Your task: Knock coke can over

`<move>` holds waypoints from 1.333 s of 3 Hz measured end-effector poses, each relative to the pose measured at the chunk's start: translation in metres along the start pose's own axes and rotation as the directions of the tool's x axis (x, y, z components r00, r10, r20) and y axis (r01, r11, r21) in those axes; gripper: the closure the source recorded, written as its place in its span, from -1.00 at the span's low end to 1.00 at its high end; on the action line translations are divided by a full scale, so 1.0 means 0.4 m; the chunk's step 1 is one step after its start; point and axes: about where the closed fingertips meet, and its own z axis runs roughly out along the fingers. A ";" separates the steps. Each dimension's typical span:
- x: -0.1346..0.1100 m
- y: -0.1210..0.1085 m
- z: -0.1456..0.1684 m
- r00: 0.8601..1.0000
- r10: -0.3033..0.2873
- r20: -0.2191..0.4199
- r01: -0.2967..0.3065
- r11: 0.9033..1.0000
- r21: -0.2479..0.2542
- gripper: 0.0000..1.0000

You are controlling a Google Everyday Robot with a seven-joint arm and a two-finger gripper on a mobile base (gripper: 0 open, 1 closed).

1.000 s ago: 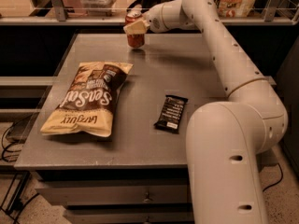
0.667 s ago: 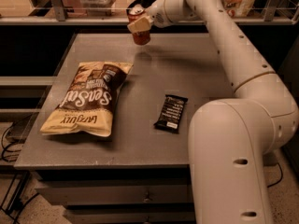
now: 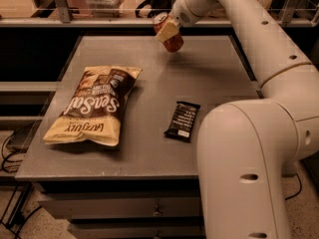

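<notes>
The coke can [image 3: 173, 44] is red with a silver top. It is tilted, top leaning to the upper left, just above the far middle of the grey table [image 3: 209, 78]. My gripper [image 3: 168, 31] reaches in from the upper right and is opening around the can, with a cream finger pad [image 3: 167, 32] across its side. The can's shadow falls on the table right under it. The other finger is hidden behind the can.
A large tan and brown chip bag [image 3: 94, 106] lies flat at the left of the table. A flat black snack bar wrapper [image 3: 183, 121] lies near the middle. My arm's bulky white links [image 3: 249, 148] cover the table's right side. A shelf rail runs behind the table.
The gripper has carried the can a little to the right and tilted it from upright to a lean.
</notes>
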 end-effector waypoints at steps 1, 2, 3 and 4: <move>0.103 0.009 -0.027 0.986 -0.029 -0.163 0.025 0.999 -0.025 -0.31; 0.186 0.029 -0.041 0.960 -0.044 -0.276 0.027 0.997 -0.066 -0.77; 0.231 0.060 -0.040 0.949 -0.040 -0.313 0.003 0.993 -0.116 -1.00; 0.231 0.060 -0.040 0.949 -0.040 -0.313 0.003 0.993 -0.116 -1.00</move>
